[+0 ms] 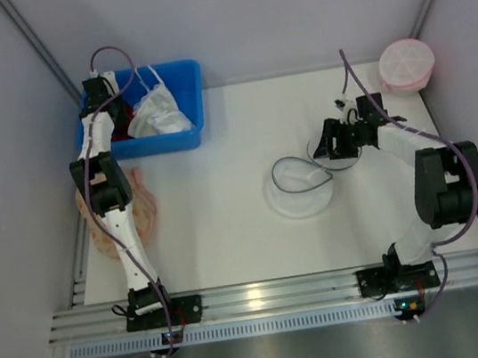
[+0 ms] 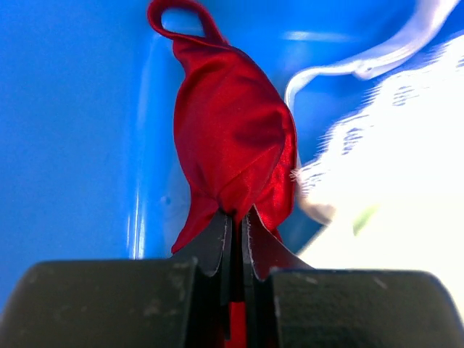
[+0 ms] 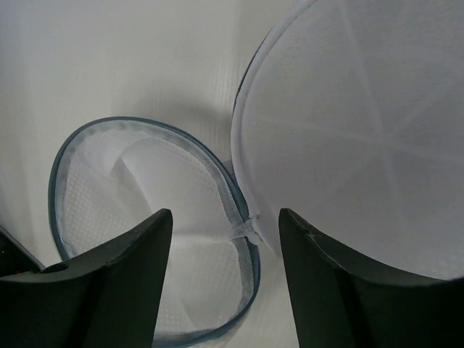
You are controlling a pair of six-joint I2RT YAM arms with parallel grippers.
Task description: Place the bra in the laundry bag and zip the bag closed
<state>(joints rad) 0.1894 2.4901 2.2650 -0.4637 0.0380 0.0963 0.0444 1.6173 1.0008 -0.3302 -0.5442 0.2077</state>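
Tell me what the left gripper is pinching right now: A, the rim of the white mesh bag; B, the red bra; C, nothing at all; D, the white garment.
B: in the left wrist view the left gripper is shut on a fold of the red bra inside the blue bin.
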